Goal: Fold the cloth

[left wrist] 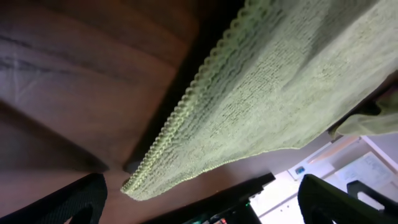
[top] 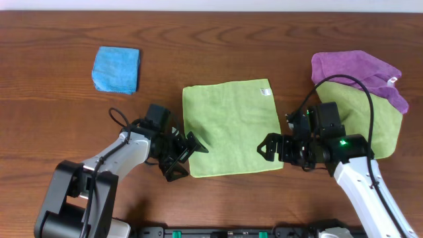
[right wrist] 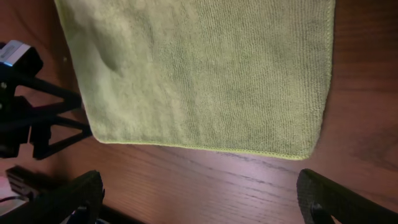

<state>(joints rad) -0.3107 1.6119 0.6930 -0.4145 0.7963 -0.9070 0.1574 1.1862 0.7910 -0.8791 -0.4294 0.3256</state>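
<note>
The cloth (top: 231, 129) lies flat at mid-table (top: 59, 125). The left gripper (left wrist: 199, 199) and the right gripper (right wrist: 199, 193), jaws wide open and empty, sit at its two near corners. Each should pinch one corner fully, then both lift together, laying the near edge evenly on the far edge.

The lime-green cloth (top: 231, 129) has a white tag (top: 264, 90); purple cloth (top: 357, 67) and blue cloth (top: 116, 69) lie on brown wood-grain table (top: 46, 112).
</note>
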